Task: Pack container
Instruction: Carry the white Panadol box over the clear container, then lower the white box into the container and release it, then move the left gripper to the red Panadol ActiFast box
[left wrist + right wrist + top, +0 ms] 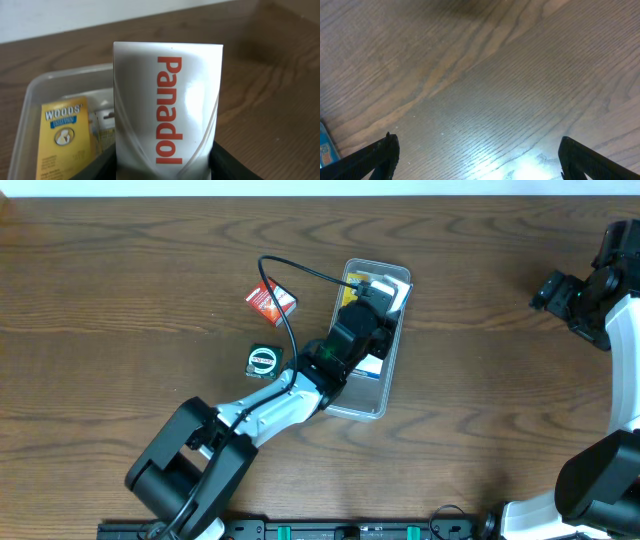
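The clear plastic container [366, 405] lies at the table's middle. My left gripper [375, 295] is over its far end, shut on a white Panadol box [167, 110] held between the black fingers above the container [35, 90]. A yellow Woods' box [65, 135] lies inside the container to the left of the Panadol box, with another small pack beside it. My right gripper [477, 160] is open and empty over bare wood at the far right [565, 295].
A red box [270, 300] and a small round green-and-black tape measure [263, 361] lie on the table left of the container. A blue object's edge [326, 145] shows at the left of the right wrist view. The left arm's cable arcs over the container.
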`<state>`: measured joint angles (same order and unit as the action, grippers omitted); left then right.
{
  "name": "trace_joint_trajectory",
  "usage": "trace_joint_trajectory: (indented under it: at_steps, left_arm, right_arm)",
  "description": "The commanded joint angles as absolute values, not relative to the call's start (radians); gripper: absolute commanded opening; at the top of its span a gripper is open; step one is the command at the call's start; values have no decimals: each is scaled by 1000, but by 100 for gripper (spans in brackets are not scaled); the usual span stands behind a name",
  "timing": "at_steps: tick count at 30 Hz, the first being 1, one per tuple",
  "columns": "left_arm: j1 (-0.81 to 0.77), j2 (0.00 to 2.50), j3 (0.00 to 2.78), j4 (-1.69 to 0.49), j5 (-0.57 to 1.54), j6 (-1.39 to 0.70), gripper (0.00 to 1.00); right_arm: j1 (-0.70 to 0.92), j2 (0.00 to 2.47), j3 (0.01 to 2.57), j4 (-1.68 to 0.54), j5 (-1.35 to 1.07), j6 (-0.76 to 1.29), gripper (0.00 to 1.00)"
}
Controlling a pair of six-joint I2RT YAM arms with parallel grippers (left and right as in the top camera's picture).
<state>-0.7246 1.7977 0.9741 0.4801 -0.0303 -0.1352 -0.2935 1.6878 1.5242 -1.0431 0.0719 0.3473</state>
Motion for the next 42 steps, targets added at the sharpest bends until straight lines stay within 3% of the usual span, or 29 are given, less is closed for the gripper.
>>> trace_joint_trajectory:
  at_steps: [1,5,15,29,36,42]
  left_arm:
    - [-724,1825,990,497,-43,-144,49]
    - [-724,1845,990,527,-43,-144,49]
    - [-724,1869,990,562,-92,-144,64]
    - [-723,1844,997,577,-105,-127,66]
    - [-715,1681,997,378,-203,-29,66]
    - [-627,1540,997,86,-204,-12,88]
  right_arm:
    - [-298,1687,1527,-1044,79,354,99]
    - [-298,1687,1528,-1044,78,354,99]
    - [-298,1687,1527,-1044,79,354,99]
    - [-298,1687,1527,-1044,79,354,99]
    - [-298,1687,1527,-1044,79,354,99]
    - [-298,1687,1528,-1044,79,354,99]
